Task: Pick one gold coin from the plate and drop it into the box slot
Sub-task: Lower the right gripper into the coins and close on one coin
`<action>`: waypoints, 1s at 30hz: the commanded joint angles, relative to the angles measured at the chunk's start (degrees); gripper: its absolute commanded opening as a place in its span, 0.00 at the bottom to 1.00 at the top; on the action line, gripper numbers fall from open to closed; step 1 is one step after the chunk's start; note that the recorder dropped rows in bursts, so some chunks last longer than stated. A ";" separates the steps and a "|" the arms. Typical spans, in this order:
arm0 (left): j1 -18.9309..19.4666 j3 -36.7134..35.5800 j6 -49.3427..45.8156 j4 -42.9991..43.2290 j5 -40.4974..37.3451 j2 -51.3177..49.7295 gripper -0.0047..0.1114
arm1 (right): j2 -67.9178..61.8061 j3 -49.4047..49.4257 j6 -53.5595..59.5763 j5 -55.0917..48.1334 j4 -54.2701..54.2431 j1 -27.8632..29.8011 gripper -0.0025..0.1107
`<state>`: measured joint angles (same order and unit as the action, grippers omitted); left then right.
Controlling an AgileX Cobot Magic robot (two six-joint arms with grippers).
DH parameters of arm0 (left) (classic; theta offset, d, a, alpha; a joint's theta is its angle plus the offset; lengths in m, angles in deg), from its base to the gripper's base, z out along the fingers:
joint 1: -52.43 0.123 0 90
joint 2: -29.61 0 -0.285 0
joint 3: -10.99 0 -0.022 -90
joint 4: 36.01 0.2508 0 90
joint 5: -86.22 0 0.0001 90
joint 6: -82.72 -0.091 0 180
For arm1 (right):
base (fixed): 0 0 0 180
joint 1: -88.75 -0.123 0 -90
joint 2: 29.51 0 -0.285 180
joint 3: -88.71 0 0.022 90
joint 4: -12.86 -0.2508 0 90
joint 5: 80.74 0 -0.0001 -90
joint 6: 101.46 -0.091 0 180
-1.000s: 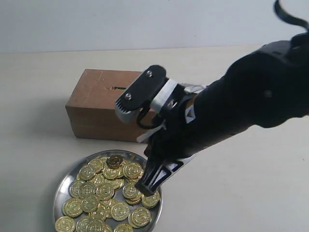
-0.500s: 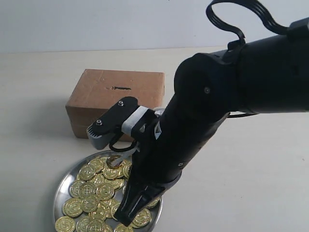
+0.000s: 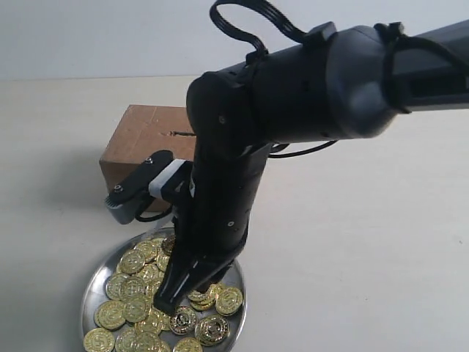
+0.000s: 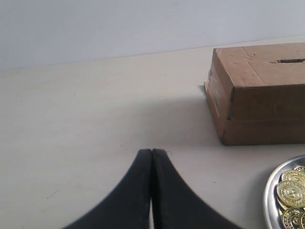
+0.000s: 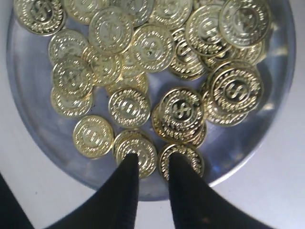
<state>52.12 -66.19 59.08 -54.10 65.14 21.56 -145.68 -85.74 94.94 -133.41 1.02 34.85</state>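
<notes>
The silver plate (image 3: 94, 282) at the front holds several gold coins (image 3: 135, 286). My right gripper (image 3: 170, 302) points down into the plate, its black arm covering much of it. In the right wrist view the plate (image 5: 28, 114) fills the frame. The right gripper (image 5: 153, 160) is open by a small gap, with nothing between its fingers. One tip is over a gold coin (image 5: 143, 149), the other over a coin (image 5: 189, 160). The brown box (image 3: 143, 143) stands behind with its slot (image 3: 179, 133). The left gripper (image 4: 152, 151) is shut and empty, to the left of the box (image 4: 257, 102).
The pale table (image 3: 352, 242) runs around the plate and box. In the left wrist view the plate's rim (image 4: 271, 183) peeks in, and the slot (image 4: 288, 61) shows on the box top. A black cable loop (image 3: 249, 22) rises from the right arm.
The right arm has swung left and down across the plate, bringing its fingertips down to just above the coins. The box is now partly hidden behind the arm.
</notes>
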 commanded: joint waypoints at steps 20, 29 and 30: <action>-0.30 -0.04 0.08 -0.46 0.27 0.26 0.04 | -11.73 -12.12 -17.77 -7.01 12.30 -3.44 0.48; -0.30 -0.04 0.08 -0.46 0.27 0.26 0.04 | -11.87 -12.12 -19.67 -5.74 12.82 -3.73 0.48; -0.30 -0.04 0.08 -0.46 0.27 0.26 0.04 | -11.87 -12.12 -19.67 -5.32 12.82 -3.73 0.48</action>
<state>52.12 -66.19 59.08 -54.10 65.14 21.56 -157.38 -97.33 75.65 -140.18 13.17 31.34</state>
